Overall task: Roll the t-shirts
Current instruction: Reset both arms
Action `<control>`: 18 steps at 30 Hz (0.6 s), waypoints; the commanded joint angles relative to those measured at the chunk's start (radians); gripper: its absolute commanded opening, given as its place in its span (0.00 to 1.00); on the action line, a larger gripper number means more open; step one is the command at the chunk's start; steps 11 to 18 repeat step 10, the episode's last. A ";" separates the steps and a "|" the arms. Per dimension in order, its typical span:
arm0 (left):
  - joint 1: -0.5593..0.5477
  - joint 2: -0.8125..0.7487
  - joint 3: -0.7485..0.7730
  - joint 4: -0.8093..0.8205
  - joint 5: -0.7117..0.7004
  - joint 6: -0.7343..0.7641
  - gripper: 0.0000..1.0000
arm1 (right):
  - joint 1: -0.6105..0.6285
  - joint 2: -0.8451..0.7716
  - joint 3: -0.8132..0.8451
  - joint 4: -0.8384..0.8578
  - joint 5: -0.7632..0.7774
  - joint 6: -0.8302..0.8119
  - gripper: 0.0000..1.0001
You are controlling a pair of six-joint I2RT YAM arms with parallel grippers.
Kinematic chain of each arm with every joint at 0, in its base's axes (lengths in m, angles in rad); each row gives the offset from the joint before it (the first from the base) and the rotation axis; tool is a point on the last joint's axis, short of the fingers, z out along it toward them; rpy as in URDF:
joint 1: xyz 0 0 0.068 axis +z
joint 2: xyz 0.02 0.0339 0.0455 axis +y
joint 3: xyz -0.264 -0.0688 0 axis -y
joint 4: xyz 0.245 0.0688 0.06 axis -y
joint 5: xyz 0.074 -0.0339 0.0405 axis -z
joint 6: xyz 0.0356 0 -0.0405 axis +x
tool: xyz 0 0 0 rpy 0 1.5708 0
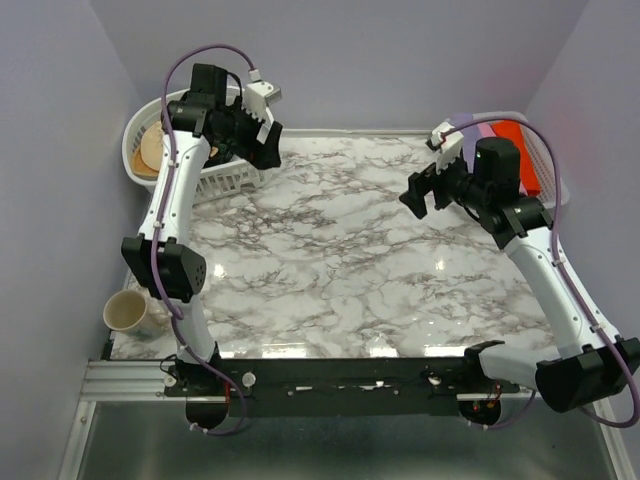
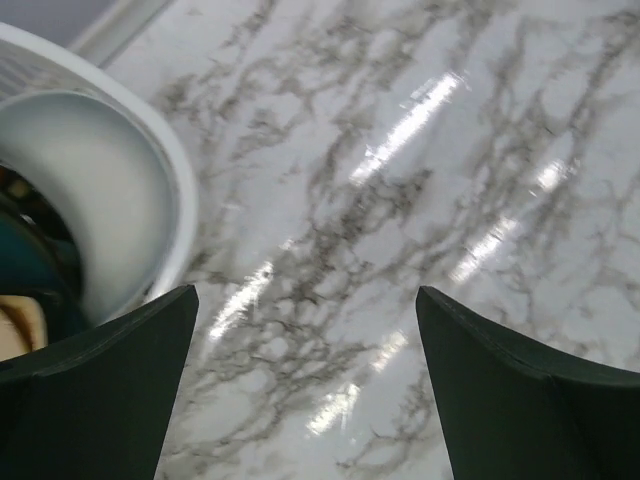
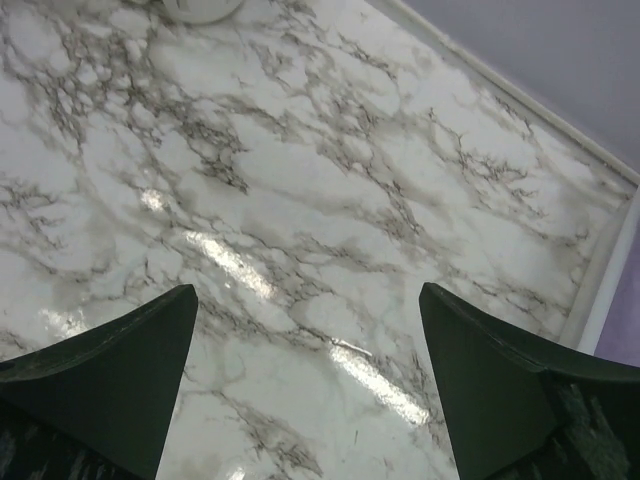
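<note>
A strip of lavender cloth (image 1: 482,121), which looks like the t-shirt, shows at the back right on a basket (image 1: 556,187), mostly hidden behind my right arm; an orange-red cloth (image 1: 516,136) lies with it. My left gripper (image 1: 268,150) hangs open and empty over bare marble beside the white basket (image 1: 228,181) at the back left; its wrist view (image 2: 305,390) shows only tabletop between the fingers. My right gripper (image 1: 420,196) is open and empty above the marble left of the right basket, with only tabletop in its wrist view (image 3: 305,390).
The left white basket (image 2: 150,190) holds a tan round thing (image 1: 152,150). A cream mug (image 1: 125,312) stands at the table's near left corner. A raised white border (image 3: 603,290) edges the marble table (image 1: 340,270), with lavender walls around.
</note>
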 commanded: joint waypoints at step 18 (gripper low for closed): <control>-0.087 0.128 0.201 0.275 -0.364 -0.077 0.99 | 0.043 0.010 0.003 0.156 0.043 0.057 1.00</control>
